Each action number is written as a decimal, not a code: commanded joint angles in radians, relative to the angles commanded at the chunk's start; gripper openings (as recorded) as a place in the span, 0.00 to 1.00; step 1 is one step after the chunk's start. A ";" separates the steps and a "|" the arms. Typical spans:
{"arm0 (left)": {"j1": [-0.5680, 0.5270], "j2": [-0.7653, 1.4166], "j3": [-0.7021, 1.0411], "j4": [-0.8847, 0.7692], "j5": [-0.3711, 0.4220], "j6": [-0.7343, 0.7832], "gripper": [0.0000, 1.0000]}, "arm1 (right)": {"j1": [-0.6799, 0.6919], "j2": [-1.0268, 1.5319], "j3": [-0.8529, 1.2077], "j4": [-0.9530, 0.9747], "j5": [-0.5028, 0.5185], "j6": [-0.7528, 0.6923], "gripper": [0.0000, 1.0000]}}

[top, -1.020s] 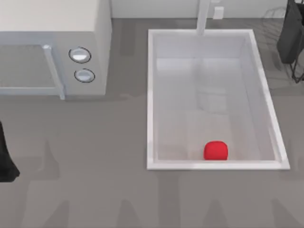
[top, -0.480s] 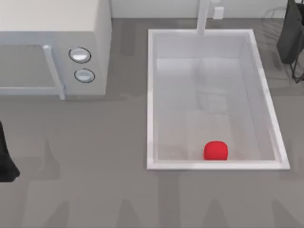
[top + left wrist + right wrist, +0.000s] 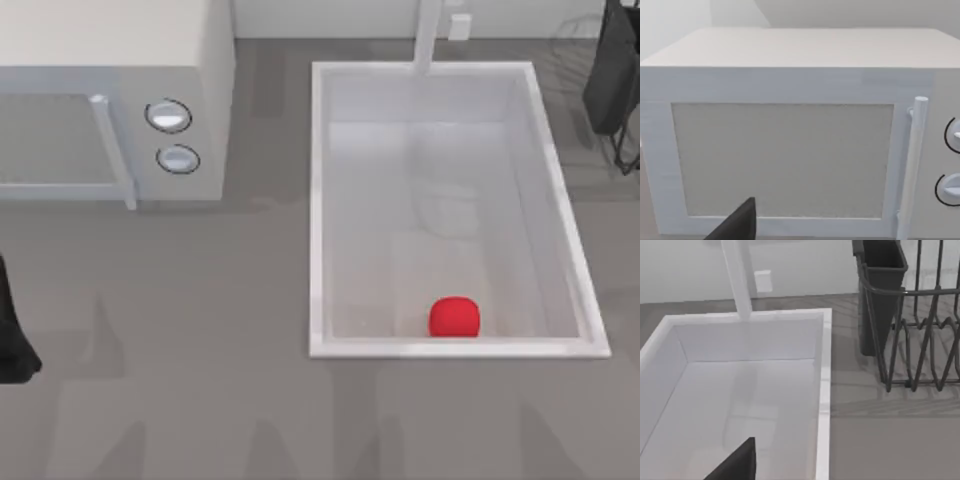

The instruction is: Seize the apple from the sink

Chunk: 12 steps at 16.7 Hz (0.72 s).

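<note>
The apple (image 3: 454, 317) is sitting on the floor of the sink (image 3: 316, 200), against the wall opposite the faucet post (image 3: 428, 36), with nothing touching it. The task is looking barely begun: 0 grasps made, the whole reach and closing left. The left arm (image 3: 12, 330) is waiting at the table's left edge, well apart from the apple, facing the microwave (image 3: 790, 145). I cannot tell whether either gripper is released or clenched. The right wrist view is looking over the sink's faucet end, beside the dish rack (image 3: 920, 340).
</note>
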 joint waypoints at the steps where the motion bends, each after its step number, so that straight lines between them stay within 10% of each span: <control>1: 0.000 0.000 0.000 0.000 0.000 0.000 1.00 | 0.022 0.089 0.068 -0.046 0.000 0.023 1.00; 12: 0.000 0.000 0.000 0.000 0.000 0.000 1.00 | 0.286 1.236 0.901 -0.601 0.001 0.296 1.00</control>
